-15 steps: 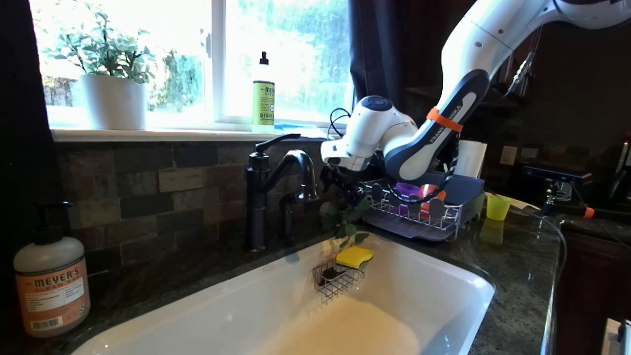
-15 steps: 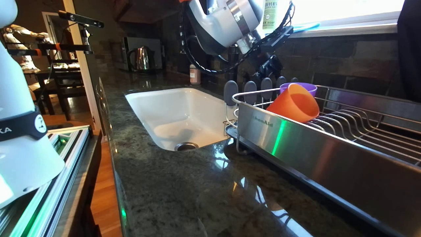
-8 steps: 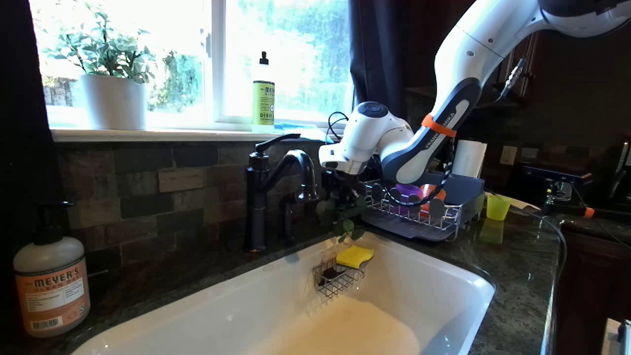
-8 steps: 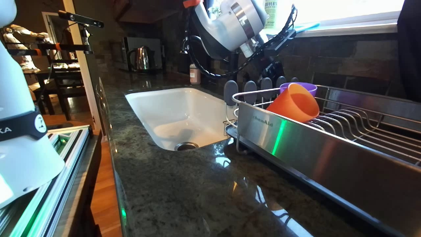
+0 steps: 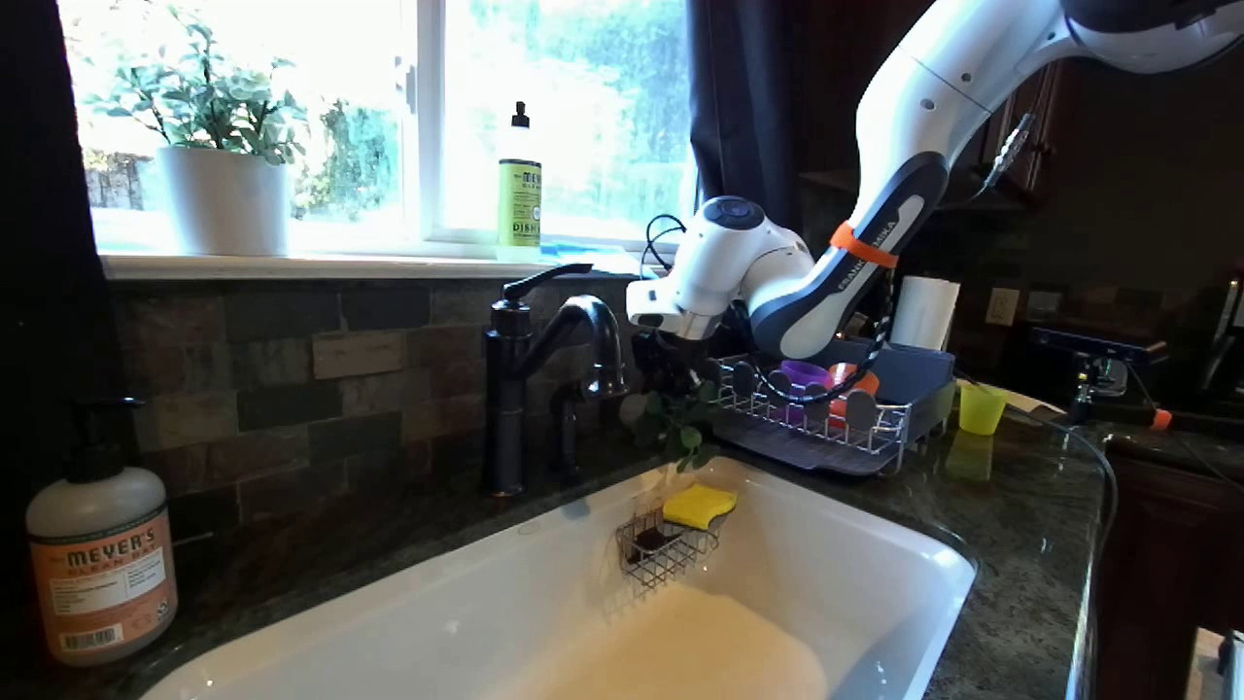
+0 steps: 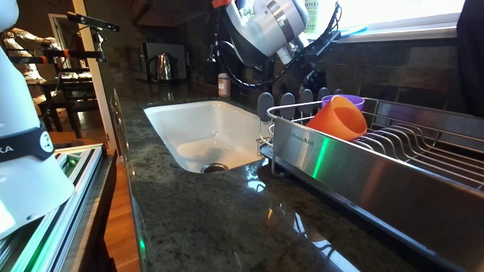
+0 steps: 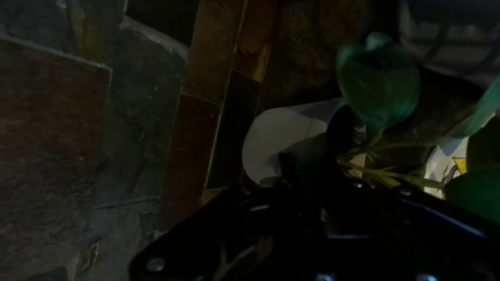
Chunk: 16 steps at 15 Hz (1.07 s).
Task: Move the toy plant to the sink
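The toy plant (image 5: 690, 437), a sprig of dark green leaves, stands at the far corner of the sink (image 5: 836, 544), beside the dish rack. Right above it, my dark gripper (image 5: 678, 377) reaches down to the leaves. The wrist view shows a green leaf (image 7: 378, 88) and yellow-green stems running in at the fingertips, where the gripper (image 7: 314, 158) is closing on the sprig; the picture there is very dark. A pale rounded shape lies behind the fingers; I cannot tell whether it is the plant's base. In an exterior view the gripper (image 6: 315, 78) shows past the rack, which hides the plant.
A yellow sponge (image 5: 700, 507) rests on a wire caddy (image 5: 671, 554) inside the sink, just below the plant. To the left rises the black faucet (image 5: 505, 399). The dish rack (image 6: 302, 139) holds an orange cup (image 6: 340, 119) and a purple one.
The arm has come down and drawn slightly towards the faucet, then risen a touch. The plant's leaves have shifted and bunched beneath the gripper.
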### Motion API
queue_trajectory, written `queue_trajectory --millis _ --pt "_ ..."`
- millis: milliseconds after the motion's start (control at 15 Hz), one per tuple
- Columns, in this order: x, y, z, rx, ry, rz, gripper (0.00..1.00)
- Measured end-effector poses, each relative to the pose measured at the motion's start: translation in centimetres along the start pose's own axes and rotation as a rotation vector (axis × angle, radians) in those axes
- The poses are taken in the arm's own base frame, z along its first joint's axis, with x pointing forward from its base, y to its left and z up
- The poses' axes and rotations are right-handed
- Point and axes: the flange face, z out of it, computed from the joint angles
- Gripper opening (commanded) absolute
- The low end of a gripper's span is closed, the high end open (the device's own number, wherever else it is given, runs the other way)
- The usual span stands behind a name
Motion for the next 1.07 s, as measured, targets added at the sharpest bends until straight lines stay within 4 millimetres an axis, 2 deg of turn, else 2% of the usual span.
queue_trajectory --millis 400,733,1067 --pt "3.7 0.3 -2.8 -0.02 0.071 -0.012 0.04" --pt "5.6 -0.6 -4.7 0.011 0.136 0.007 0.04" --pt "7.1 -2.5 -8.9 0.064 0.249 -0.045 0.04"
